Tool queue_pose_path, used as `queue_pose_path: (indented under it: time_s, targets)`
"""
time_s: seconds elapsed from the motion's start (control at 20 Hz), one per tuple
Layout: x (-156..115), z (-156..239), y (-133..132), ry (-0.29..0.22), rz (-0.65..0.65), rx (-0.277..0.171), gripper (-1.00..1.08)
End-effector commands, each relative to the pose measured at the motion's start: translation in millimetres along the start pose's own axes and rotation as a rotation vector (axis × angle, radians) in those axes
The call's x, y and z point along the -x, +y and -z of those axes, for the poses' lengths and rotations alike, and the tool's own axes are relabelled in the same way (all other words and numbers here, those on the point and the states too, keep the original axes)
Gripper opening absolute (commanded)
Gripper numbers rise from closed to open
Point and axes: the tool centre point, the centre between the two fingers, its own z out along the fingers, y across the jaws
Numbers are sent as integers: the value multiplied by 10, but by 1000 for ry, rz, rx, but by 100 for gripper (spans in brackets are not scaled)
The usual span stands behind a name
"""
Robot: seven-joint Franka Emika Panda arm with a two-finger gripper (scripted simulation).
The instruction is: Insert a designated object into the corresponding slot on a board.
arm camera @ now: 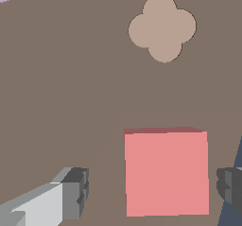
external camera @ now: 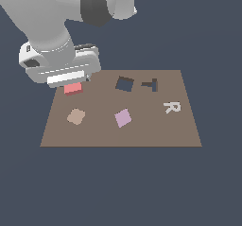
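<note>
Board (arm camera: 71, 102) bears red block (arm camera: 166, 173) between spread fingers (arm camera: 73, 192).

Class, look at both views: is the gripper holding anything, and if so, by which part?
Nothing is held. The gripper is open, its fingers standing either side of the salmon-red block with gaps showing, not touching it.

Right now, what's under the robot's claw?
The salmon-red square block lies flat on the brown board, between the open claw fingers, neither visibly touching it. In the exterior view the claw covers the block's far part.
</note>
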Motion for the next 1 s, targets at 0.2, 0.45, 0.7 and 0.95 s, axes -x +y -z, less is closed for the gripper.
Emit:
queue_pose_path:
  time_s: [0.2, 0.45, 0.7, 0.95]
  targets:
    - [44, -100, 124, 3, 26, 0, 100]
    - [48, -114, 126, 2, 24, -1, 100]
    - [43, -252, 130, 2, 27, -1, 100]
    - [41, -306, 132, 3, 27, 0, -100]
